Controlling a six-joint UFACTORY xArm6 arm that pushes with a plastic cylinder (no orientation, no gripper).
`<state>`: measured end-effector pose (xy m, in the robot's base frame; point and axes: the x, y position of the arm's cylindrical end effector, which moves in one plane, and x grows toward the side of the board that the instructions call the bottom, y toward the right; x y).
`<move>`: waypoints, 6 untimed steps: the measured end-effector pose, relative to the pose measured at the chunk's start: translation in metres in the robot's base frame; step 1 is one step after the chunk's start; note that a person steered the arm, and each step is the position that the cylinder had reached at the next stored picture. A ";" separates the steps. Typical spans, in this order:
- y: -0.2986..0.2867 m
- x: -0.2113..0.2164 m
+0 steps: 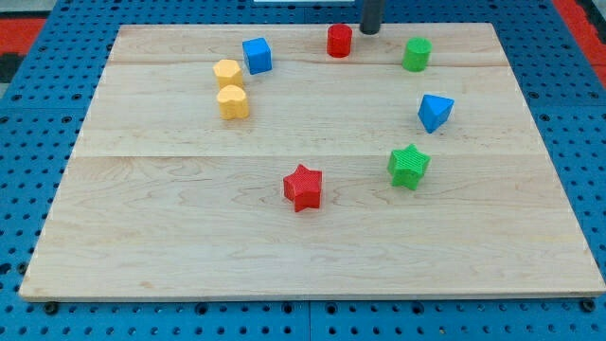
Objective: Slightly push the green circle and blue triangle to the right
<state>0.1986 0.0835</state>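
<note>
Tip [369,31] stands at the view's top, just right of the red cylinder [340,41], left of the green circle [416,54]. No fingers fitted. Circle and blue triangle [435,112] seemingly unpushed; both pushes outstanding.

There are no words, numbers, labels or signs to read here. The wooden board [312,246] is plain, and the little coloured blocks have nothing written on them. The blue floor [28,142] with holes has no writing on it.
</note>
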 end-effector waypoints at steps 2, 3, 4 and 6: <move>-0.012 0.027; 0.029 0.043; 0.052 0.067; 0.073 0.135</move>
